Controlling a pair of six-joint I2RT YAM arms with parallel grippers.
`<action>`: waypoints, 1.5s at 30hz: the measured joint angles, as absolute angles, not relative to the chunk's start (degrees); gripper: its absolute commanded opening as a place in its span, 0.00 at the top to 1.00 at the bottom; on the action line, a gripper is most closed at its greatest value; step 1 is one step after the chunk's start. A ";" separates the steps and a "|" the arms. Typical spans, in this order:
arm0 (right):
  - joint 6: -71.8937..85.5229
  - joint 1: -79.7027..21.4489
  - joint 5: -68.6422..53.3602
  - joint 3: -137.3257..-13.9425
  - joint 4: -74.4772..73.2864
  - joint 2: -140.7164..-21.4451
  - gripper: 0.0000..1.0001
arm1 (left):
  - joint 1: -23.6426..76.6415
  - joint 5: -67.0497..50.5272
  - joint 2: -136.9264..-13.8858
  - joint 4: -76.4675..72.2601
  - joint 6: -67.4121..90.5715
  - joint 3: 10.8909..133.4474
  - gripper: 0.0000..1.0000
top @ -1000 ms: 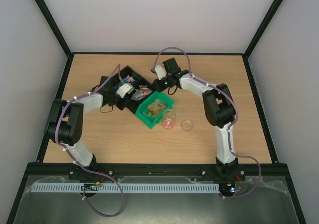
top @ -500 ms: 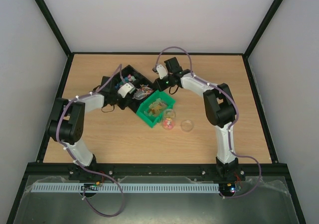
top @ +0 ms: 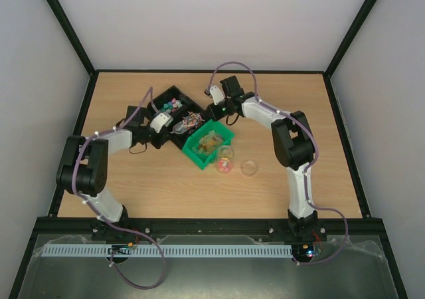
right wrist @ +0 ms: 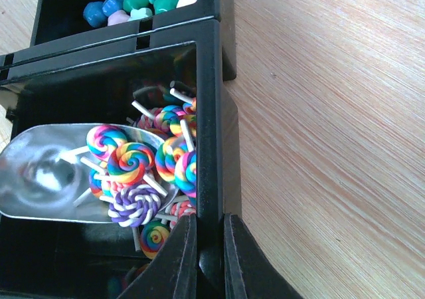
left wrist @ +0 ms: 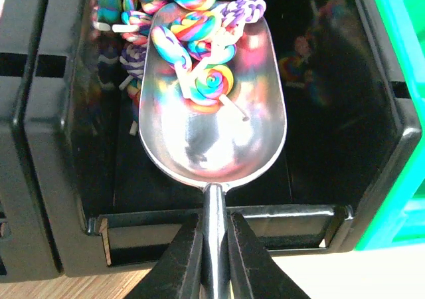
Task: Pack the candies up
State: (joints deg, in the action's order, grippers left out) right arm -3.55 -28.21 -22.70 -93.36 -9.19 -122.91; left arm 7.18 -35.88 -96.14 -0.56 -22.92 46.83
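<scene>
The left gripper (left wrist: 214,256) is clamped tight on the thin handle of the metal scoop (left wrist: 212,133), its two dark fingers pressed against the handle from either side. The scoop's bowl reaches forward into the black bin (left wrist: 372,146) and sits among the candies (left wrist: 199,30), small swirled lollipops in rainbow and purple-white colours with short white sticks. Several of them lie in the front half of the bowl, while the rear half near the handle is bare shiny metal. More lollipops are heaped in the far end of the same bin, beyond and beside the scoop's tip.

The right gripper (right wrist: 209,259) pinches the bin's upright side wall, one finger inside the bin and one outside over the wooden table (right wrist: 332,146). From that wrist view a second black bin (right wrist: 143,0) adjoins the first and holds small blue, green and pale shaped sweets.

In the top view a green bin (top: 208,144) touches the black bin on its near right side and holds yellowish pieces. Just beside the green bin stands a clear cup (top: 226,159) with something pink in its bottom, and a clear round lid (top: 249,167) lies flat on the table close to the cup's right
</scene>
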 measured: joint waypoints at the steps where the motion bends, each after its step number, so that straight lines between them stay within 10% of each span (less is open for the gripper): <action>1: -3.55 -28.10 -22.72 -93.36 -9.19 -122.91 0.99 | 7.40 -35.81 -96.20 -0.51 -23.09 46.83 0.98; 9: -3.57 -28.25 -23.27 -93.54 -9.30 -123.07 0.92 | 6.72 -35.64 -94.24 -3.22 -24.05 42.94 0.98; 36: -2.59 -26.50 -25.21 -96.29 -13.89 -123.04 0.01 | 4.16 -36.47 -82.24 -1.06 -26.13 42.33 0.98; 45: -3.46 -23.83 -26.83 -97.25 -16.75 -117.69 0.01 | 4.16 -38.17 -74.19 12.25 -32.75 46.92 0.98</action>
State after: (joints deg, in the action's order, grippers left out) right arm -3.46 -23.83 -26.83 -97.25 -16.75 -117.69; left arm 4.16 -38.17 -74.19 12.25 -32.75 46.92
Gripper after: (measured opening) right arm 0.987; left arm 0.072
